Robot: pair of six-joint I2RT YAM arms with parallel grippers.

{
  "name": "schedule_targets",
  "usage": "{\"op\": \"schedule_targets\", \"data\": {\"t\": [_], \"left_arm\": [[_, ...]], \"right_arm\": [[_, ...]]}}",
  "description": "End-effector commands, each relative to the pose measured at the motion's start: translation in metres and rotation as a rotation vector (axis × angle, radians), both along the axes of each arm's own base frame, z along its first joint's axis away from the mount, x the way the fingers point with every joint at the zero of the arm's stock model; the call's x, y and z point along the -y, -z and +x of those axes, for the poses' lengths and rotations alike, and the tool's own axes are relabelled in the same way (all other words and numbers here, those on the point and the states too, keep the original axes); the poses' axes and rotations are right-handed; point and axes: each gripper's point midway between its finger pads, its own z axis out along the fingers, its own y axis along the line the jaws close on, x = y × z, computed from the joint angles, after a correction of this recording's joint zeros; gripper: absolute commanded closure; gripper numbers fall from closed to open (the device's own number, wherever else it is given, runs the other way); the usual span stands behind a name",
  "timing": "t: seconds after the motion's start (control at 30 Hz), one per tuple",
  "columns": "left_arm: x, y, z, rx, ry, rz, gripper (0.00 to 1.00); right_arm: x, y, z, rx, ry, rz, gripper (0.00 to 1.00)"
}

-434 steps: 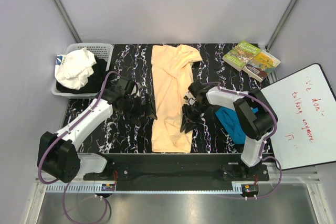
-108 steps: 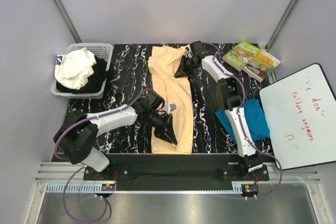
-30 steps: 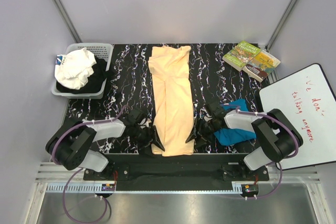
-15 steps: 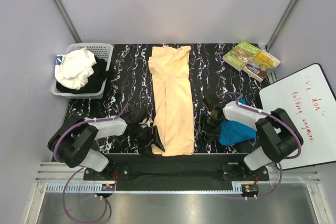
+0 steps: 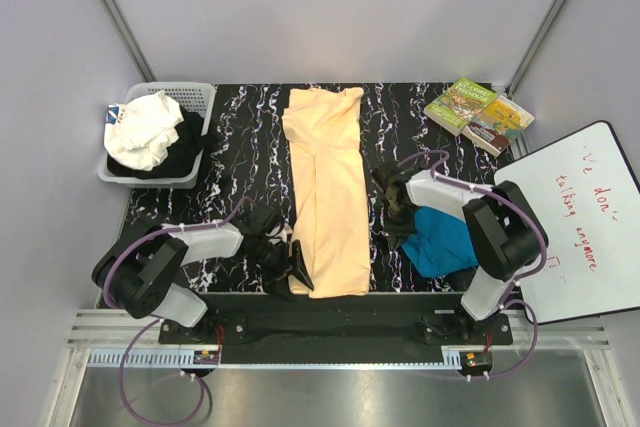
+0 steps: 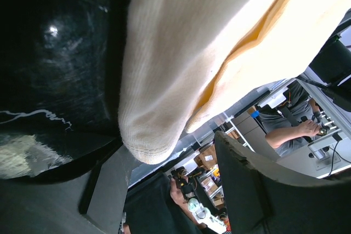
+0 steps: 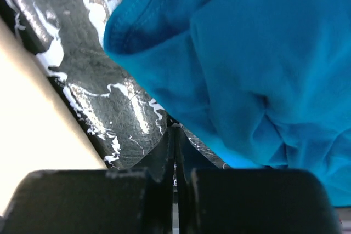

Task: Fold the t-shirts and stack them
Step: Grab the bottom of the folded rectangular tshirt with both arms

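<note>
Basket (image 5: pixel 203 96), upper left: contains white cloth (image 5: pixel 142 132), black cloth (image 5: pixel 186 145). Left gripper (image 5: pixel 290 277): spread. Right gripper (image 7: pixel 175 140): pressed together beside teal t-shirt (image 7: pixel 263 53).

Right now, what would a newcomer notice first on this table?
The long peach-yellow t-shirt, folded into a narrow strip down the middle of the black marbled table, stands out first. Next comes the crumpled teal-blue t-shirt at the near right, with the shut right gripper beside it, and the open left gripper at the peach shirt's near-left corner.
</note>
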Motion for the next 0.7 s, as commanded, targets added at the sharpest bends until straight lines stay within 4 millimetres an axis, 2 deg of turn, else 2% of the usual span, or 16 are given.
{"op": "schedule_targets", "data": {"t": [0.0,0.17,0.3,0.43,0.6,0.67], "left_arm": [[-0.008,0.019,0.041,0.236,-0.018,0.097,0.34],[-0.011,0.019,0.04,0.241,-0.02,0.105,0.34],[-0.013,0.02,0.037,0.243,-0.021,0.109,0.34],[-0.014,0.02,0.037,0.244,-0.019,0.112,0.34],[-0.014,0.02,0.038,0.248,-0.01,0.111,0.34],[-0.014,0.02,0.038,0.249,-0.007,0.109,0.34]], "right_arm": [[0.022,0.011,0.025,0.04,0.001,-0.188,1.0],[0.043,0.011,0.036,0.046,0.038,-0.279,1.0],[0.076,0.008,0.046,0.039,0.127,-0.295,1.0],[0.1,0.002,0.055,0.048,0.166,-0.305,1.0],[0.109,0.0,0.067,0.059,0.16,-0.322,1.0],[0.104,-0.004,0.073,0.071,0.16,-0.293,1.0]]}}
